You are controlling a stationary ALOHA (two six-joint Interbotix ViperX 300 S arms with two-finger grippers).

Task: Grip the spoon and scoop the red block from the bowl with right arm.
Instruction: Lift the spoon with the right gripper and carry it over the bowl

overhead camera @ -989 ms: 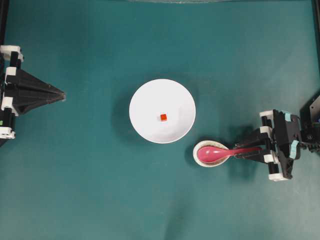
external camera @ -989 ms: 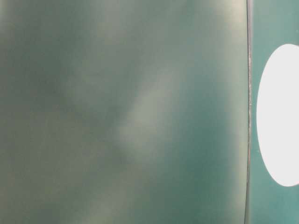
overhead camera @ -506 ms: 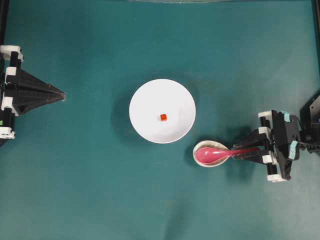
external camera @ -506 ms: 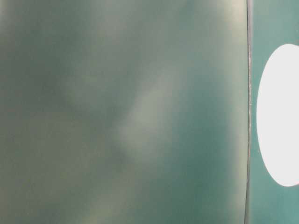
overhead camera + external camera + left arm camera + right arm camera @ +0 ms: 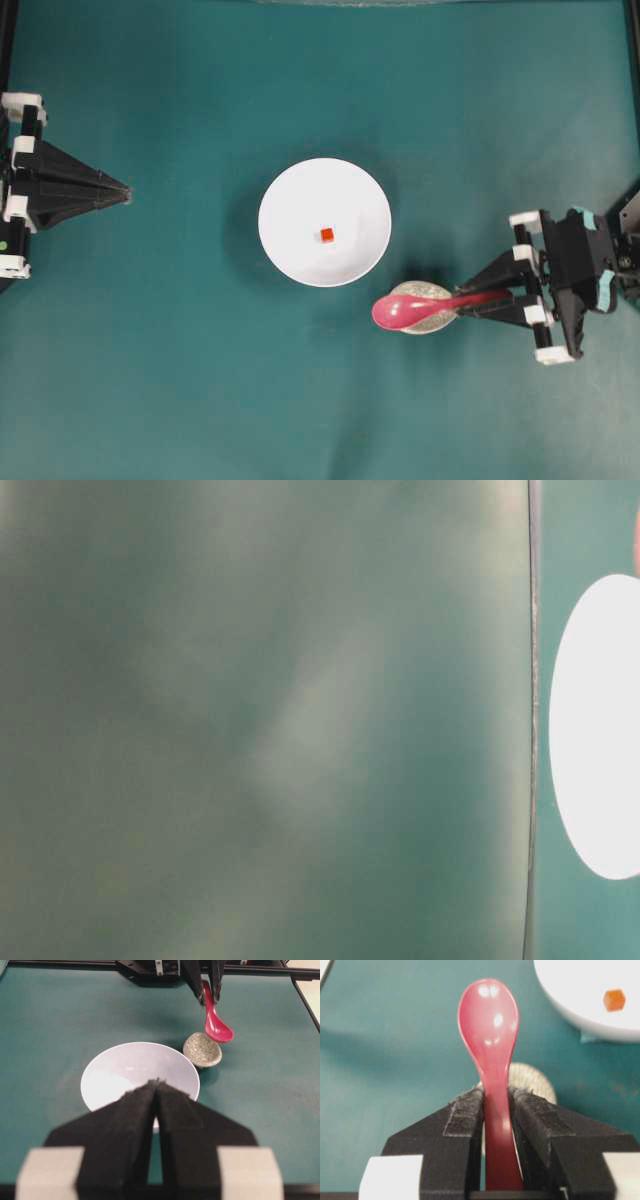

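White bowl [image 5: 324, 222] sits mid-table overhead, the red block [image 5: 327, 234] inside it; right of the bowl, the right gripper [image 5: 492, 298] clamps the spoon [image 5: 412, 310] above a speckled rest [image 5: 425, 308]. Left-wrist view: left gripper [image 5: 157, 1085] pinched together before the bowl. Right-wrist view: pads [image 5: 467, 1110] squeeze the spoon's handle.

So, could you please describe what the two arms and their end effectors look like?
Both are black with white fittings. The left end effector tapers to a point, its fingers faced with rough black padding. The right end effector has the same tapered fingers, plus teal tape patches on the body behind it.
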